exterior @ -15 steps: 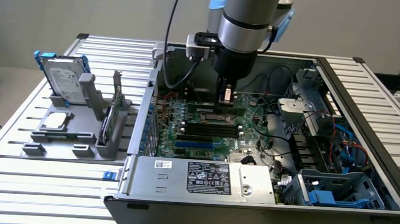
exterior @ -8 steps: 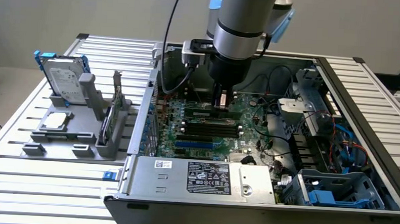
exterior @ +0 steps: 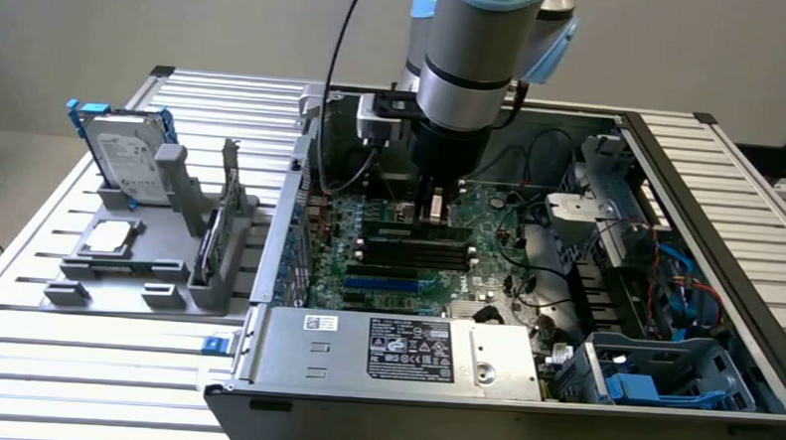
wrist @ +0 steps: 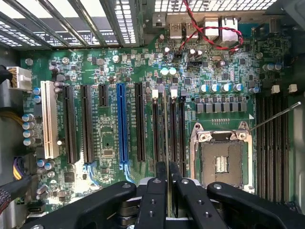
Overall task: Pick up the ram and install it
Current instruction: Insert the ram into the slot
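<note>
While jaws pinch the ram [wrist: 167, 129] narrowly, edge-on over the black memory slots [wrist: 156, 133]: risk of misalignment. A tilted stick could land between slots, jam on pressing, or slip in the grip.

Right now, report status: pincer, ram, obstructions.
Pincer shut on the ram, held edge-on. Ram lined up over the black memory slots beside the processor socket. Seating cannot be told. Nothing seen between ram and slots.
</note>
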Controlling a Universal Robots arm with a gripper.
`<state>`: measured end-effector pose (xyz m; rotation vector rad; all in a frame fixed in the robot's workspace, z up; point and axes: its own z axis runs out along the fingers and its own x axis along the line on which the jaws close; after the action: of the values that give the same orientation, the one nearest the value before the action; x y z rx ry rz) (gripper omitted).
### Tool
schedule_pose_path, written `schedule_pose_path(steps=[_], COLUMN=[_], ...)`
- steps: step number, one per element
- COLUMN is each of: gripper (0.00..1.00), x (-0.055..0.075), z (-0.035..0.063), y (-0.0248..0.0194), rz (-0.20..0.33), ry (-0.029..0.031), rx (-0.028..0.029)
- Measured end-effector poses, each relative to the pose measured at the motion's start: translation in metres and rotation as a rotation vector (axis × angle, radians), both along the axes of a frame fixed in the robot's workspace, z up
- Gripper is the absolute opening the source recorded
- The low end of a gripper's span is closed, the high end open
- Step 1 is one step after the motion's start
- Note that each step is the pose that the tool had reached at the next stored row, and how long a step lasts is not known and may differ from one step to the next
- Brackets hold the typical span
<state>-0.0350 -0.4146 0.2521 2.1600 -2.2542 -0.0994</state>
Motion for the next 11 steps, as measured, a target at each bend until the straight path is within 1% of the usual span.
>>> schedule_pose_path(steps=[8, 11], gripper=[0.15, 0.15], x=[0.006, 0.006], z=[-0.0146, -0.0181], y=[0.0007, -0.0004], rz=[0.007, 0.008], ry=[-0.0001, 0.0019], rx=[0.0001, -0.0001])
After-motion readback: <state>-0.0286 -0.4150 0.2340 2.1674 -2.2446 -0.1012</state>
